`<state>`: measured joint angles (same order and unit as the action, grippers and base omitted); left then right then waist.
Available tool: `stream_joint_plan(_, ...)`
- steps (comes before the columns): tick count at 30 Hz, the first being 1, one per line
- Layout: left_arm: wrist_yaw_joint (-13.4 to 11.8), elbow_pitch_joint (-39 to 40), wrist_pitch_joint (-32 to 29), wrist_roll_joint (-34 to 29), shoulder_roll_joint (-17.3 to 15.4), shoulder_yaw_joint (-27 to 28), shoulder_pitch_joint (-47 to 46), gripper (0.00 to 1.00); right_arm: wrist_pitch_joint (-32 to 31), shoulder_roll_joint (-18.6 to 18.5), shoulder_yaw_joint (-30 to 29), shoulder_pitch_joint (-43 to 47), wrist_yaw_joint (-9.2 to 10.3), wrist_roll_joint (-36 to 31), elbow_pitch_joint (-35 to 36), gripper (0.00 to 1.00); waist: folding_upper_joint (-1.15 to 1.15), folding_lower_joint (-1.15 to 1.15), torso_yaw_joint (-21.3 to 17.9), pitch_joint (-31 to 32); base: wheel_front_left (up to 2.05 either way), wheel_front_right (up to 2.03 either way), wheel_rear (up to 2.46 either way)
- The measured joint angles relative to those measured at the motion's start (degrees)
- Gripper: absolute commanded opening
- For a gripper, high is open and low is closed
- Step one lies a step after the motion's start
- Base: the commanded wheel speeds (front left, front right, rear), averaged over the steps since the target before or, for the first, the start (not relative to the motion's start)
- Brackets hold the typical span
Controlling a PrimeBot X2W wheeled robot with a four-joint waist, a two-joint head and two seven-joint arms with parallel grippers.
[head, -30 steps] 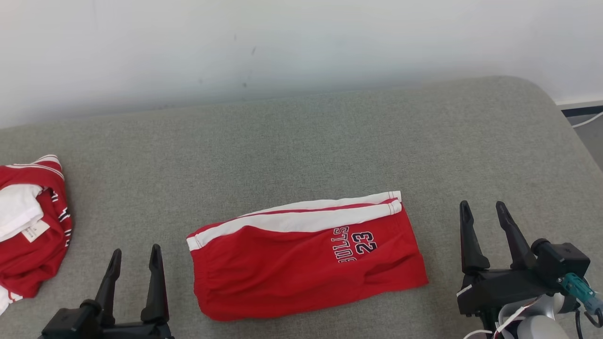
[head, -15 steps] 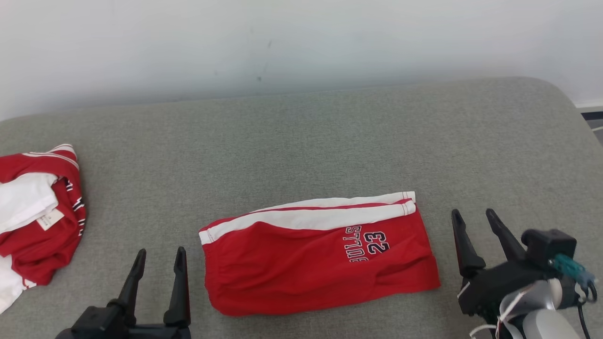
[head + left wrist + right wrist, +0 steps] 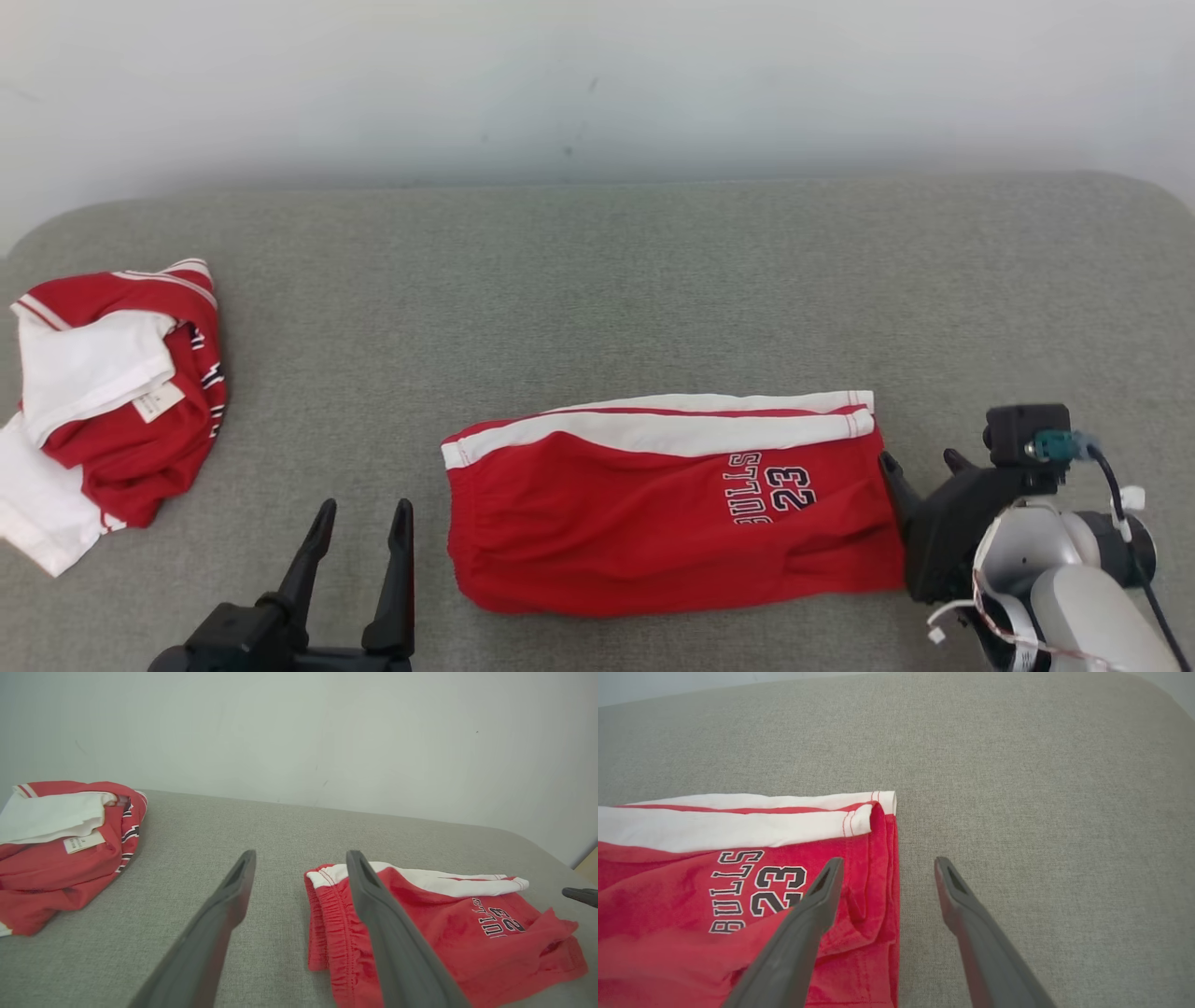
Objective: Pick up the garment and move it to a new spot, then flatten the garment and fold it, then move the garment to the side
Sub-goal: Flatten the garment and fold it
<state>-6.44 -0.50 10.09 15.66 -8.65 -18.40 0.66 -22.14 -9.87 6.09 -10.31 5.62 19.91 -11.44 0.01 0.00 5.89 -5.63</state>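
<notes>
The garment [image 3: 667, 509] is a pair of red shorts with a white side stripe and "BULLS 23" lettering. It lies folded flat on the grey fabric surface [image 3: 597, 280]. My left gripper [image 3: 364, 511] stands open just left of the waistband end, not touching it. The left wrist view shows its fingers [image 3: 301, 856] apart with the garment [image 3: 504, 933] on the right. My right gripper [image 3: 920, 459] is open and pitched down at the shorts' right edge. In the right wrist view [image 3: 888, 861] its left finger is over the garment's hem [image 3: 691, 877] and its right finger over bare fabric.
A crumpled red and white jersey [image 3: 121, 411] lies at the far left, also seen in the left wrist view [image 3: 60, 858]. A pale wall [image 3: 597, 84] runs along the back edge. The surface rounds off at the right corner [image 3: 1148, 196]. Bare grey fabric extends behind the shorts.
The camera has shifted, sliding the whole scene rightward. My right gripper has dropped and tipped forward, coming in to the shorts' right edge. The left gripper keeps its place beside the shorts.
</notes>
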Motion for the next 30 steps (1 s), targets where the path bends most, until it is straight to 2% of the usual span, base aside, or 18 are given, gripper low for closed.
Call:
stream_joint_plan(8, 0.9, 0.5, -1.1, 0.0, 0.1, -0.9, -0.2, 1.00, -9.8, -1.1, -1.9, -3.4, 0.96, 0.0, -4.2, 1.00, 0.00, 0.00, 2.6, -0.9, 0.00, 0.00, 0.00)
stream_joint_plan(22, 0.8, 1.3, -1.1, 0.0, -0.2, 0.0, -1.3, 1.00, -16.2, 0.4, -2.8, -6.2, 1.43, 0.7, -7.4, 1.00, 0.00, -0.01, 4.5, -3.2, 0.00, 0.00, 0.00)
stream_joint_plan(24, 0.8, 1.4, -1.1, 0.0, -0.2, 0.0, -1.4, 1.00, -16.8, 0.4, -3.1, -6.5, 1.44, 0.7, -7.8, 0.84, 0.00, -0.01, 4.6, -3.3, 0.00, 0.00, 0.00)
stream_joint_plan(26, 0.8, 1.4, -1.1, 0.0, -0.2, -0.1, -1.5, 1.00, -17.0, 0.4, -3.7, -6.6, 1.44, 0.7, -8.0, 0.75, 0.00, -0.01, 4.7, -3.4, 0.00, 0.00, 0.00)
stream_joint_plan(27, 0.8, 1.4, -1.1, 0.0, -0.2, -0.2, -1.5, 1.00, -17.3, 0.5, -3.8, -6.6, 1.44, 0.7, -8.1, 0.51, 0.00, -0.01, 4.7, -3.4, 0.00, 0.00, 0.00)
stream_joint_plan(28, 0.8, 1.4, -1.1, 0.0, -0.2, -0.2, -1.5, 1.00, -17.3, 0.5, -4.0, -6.7, 1.44, 0.7, -8.2, 0.44, 0.00, -0.01, 4.8, -3.5, 0.00, 0.00, 0.00)
stream_joint_plan(30, 0.8, 1.4, -1.1, 0.0, -0.2, -0.2, -1.5, 1.00, -17.7, 0.8, -4.1, -6.8, 1.44, 0.8, -8.2, 0.22, 0.00, -0.01, 4.9, -3.6, 0.00, 0.00, 0.00)
